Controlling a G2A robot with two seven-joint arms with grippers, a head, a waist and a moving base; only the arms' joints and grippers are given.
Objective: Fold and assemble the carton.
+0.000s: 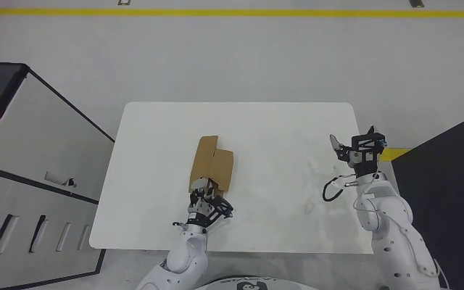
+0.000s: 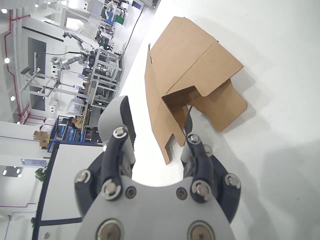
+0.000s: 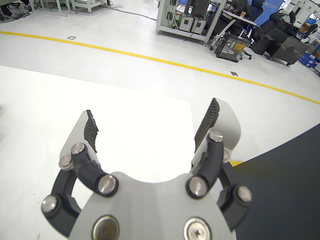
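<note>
- The carton (image 1: 212, 163) lies on the white worktop (image 1: 290, 130), left of the middle and about midway between the near and far edges. In the left wrist view the carton (image 2: 200, 61) is only part-opened — a low, slanting tube with its flaps loose at the near mouth.
- The left tool (image 1: 209, 193) is at that near mouth with its jaws apart. In its own view the left tool (image 2: 157, 106) straddles one side wall, one finger outside and the other at or just inside the opening. It has not clamped anything.
- The right tool (image 1: 351, 145) hangs near the worktop's right edge, well apart from the carton. Its jaws are spread and hold nothing, as the right tool (image 3: 151, 108) shows.
- Risk: nothing braces the carton, so a push from the left tool would likely slide the light board away rather than square it up.
- Risk: closing on the slanted wall could crease it off its fold line, or flatten the tube again.
- Risk: the inner finger might catch a loose flap and bend it the wrong way.
- Room: bare surface lies on every side of the carton, most of it to the right.
- Edges: the far edge is the closest to the carton. A dark panel (image 3: 287, 176) stands just past the right edge, beside the right tool — little swing room there.
</note>
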